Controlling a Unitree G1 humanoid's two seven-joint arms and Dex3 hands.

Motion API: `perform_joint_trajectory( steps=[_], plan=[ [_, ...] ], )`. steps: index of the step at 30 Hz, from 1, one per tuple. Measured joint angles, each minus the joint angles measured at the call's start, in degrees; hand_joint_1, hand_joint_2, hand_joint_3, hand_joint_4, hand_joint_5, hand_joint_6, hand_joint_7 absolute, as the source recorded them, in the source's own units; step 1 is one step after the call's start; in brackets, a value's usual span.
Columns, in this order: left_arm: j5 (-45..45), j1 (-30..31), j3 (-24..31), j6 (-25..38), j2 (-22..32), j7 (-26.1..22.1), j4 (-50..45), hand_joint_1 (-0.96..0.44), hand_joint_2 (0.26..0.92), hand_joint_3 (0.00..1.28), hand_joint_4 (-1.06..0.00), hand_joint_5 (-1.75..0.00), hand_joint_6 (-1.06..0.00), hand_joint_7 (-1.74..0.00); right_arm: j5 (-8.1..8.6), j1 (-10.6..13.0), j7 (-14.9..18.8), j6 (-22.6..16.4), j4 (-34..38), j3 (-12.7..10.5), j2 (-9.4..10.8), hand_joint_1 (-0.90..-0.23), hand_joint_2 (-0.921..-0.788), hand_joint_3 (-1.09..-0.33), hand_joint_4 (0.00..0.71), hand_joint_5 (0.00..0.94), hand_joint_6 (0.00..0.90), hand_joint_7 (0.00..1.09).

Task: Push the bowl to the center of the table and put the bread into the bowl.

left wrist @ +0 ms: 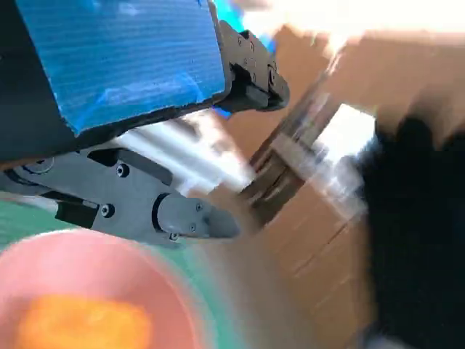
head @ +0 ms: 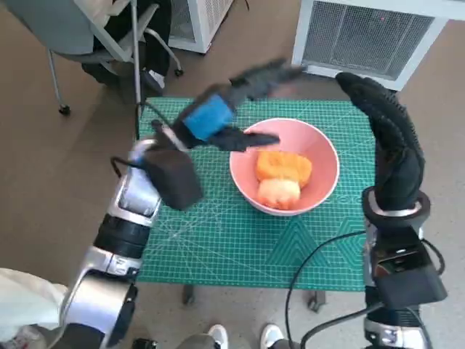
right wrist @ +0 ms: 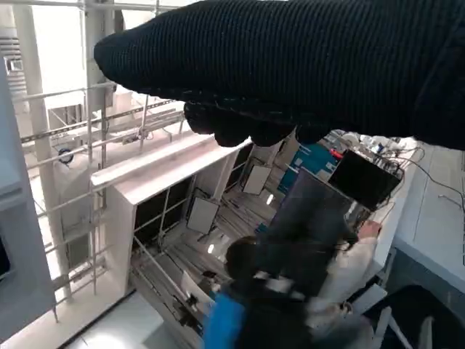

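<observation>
The bowl (head: 285, 166) sits on the green mat (head: 218, 240), right of the table's middle and toward the far side. Its far rim lies near the mat's far edge; its right rim stands just short of the right hand (head: 385, 142). The bread (head: 283, 166) lies inside the bowl, an orange piece toward the far side and a paler piece (head: 279, 192) touching it on the near side.

Note the left hand (head: 218, 116): it hovers above the bowl's far-left rim, released, fingers spread and blurred, grasping nothing. One finger points across the left rim. In the left wrist view the same hand (left wrist: 123, 94) shows above the pink rim (left wrist: 94, 251) with the bread (left wrist: 80, 323) below it; that view is smeared.

The right hand is raised at the mat's far right corner, fingers extended and together, grasping nothing. The right wrist view shows the glove (right wrist: 290, 65), the blurred left hand and the room beyond, with a person (right wrist: 305, 291) seated.

Open mat lies near you and to the left of the bowl. A chair (head: 94, 36) stands beyond the far left corner, a white unit (head: 363, 36) beyond the far edge. A cable (head: 320, 262) crosses the mat's near right corner.
</observation>
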Motion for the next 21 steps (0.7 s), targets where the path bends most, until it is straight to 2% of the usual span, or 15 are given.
perform_joint_trajectory(
  steps=[2,6,14,21],
  plan=[
    [-3.09,1.73,1.46,0.85,-1.31,0.14,-2.32,-0.35,0.921,0.31,-0.26,-0.25,-0.04,-0.89,0.02,-0.3,0.0,0.48,-0.32,-0.01,0.0,-0.554,-0.921,-0.74,0.29,0.008,0.0,0.68],
    [-8.16,5.27,3.51,1.53,-4.08,0.54,-5.83,-0.35,0.921,0.36,-0.12,-0.5,-0.01,-0.95,0.14,-0.94,0.0,1.33,-0.86,0.0,0.01,-0.544,-0.921,-0.741,0.29,0.008,0.0,0.68],
    [-13.95,10.32,6.26,0.13,-7.94,0.69,-7.26,-0.36,0.921,0.39,-0.03,-0.69,0.0,-0.99,0.47,-2.1,0.04,2.46,-1.3,0.27,0.38,-0.543,-0.921,-0.739,0.291,0.008,-0.001,0.69],
    [-15.86,11.49,7.75,-3.02,-8.21,-1.63,-7.01,-0.34,0.921,0.39,0.0,-0.73,0.0,-0.98,0.97,-2.41,0.33,3.3,-1.47,0.5,0.78,-0.532,-0.921,-0.74,0.291,0.007,-0.001,0.69]
  ],
)
